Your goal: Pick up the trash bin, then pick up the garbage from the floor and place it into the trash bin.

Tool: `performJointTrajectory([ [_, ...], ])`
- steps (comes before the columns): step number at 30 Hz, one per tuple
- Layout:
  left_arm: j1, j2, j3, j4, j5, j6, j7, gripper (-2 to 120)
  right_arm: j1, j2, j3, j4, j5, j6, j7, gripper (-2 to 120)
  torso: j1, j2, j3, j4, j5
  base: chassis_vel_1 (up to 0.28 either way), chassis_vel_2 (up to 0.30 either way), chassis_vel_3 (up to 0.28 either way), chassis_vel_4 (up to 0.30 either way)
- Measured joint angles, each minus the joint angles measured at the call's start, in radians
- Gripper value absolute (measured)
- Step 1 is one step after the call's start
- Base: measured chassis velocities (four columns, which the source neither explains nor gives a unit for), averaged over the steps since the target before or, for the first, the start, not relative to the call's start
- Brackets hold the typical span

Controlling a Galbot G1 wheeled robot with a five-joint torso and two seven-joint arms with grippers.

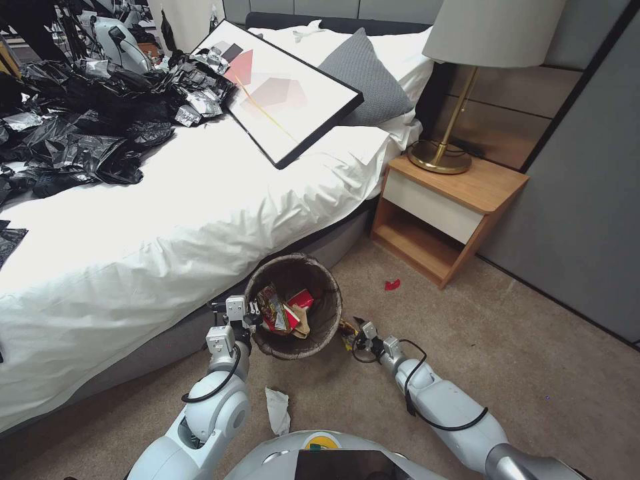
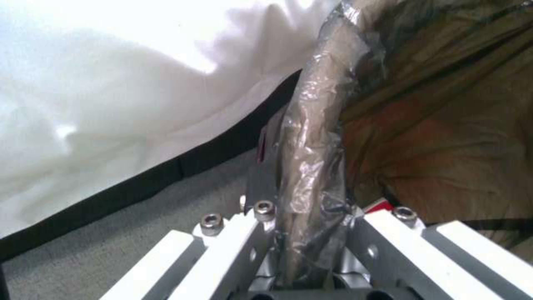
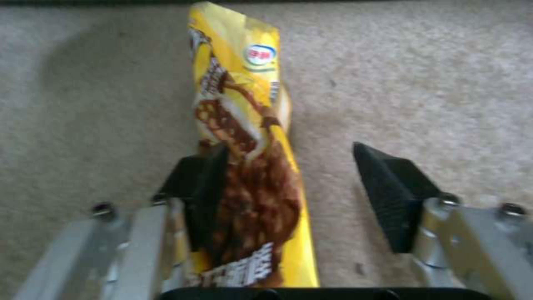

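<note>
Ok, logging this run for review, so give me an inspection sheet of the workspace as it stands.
Surface: beige carpet beside a white bed.
Job's things: trash bin holds cups and wrappers; yellow snack wrapper, white tissue and red scrap on the floor.
Clutter: black plastic sheets, framed picture on the bed.
Grippers: left gripper clamps the bin rim; right gripper open around the wrapper.
Cables: black cables along both forearms.
Surroundings: nightstand, lamp.

The beige carpet (image 1: 533,373) carries a white tissue (image 1: 278,411), a small red scrap (image 1: 392,285) near the wooden nightstand (image 1: 447,207), and a yellow-and-brown snack wrapper (image 3: 250,166). The white-sheeted bed (image 1: 167,233) holds black plastic sheets (image 1: 80,133), a framed picture (image 1: 280,90) and a grey pillow (image 1: 367,77).
</note>
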Motion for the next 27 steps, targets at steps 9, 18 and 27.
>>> performJointTrajectory([
  [9,-0.002,0.002,0.000,0.000,-0.002,0.000,-0.001,2,-0.009,0.002,-0.010,0.015,0.030,-0.012,-0.010,22,0.000,0.000,0.000,0.0000,0.0000,0.000,0.000,0.000,0.000],
  [18,-0.002,0.006,-0.001,-0.002,-0.006,0.000,-0.003,2,-0.011,0.014,-0.015,0.023,0.066,-0.015,-0.021,0,0.000,0.000,0.000,0.0000,0.0001,0.000,0.000,0.000,0.000],
  [27,-0.006,0.004,-0.001,-0.001,-0.006,0.000,-0.005,2,0.003,-0.006,-0.008,0.055,0.084,-0.015,0.012,0,0.000,0.000,0.000,0.0001,0.0002,0.000,0.000,0.000,0.000],
])
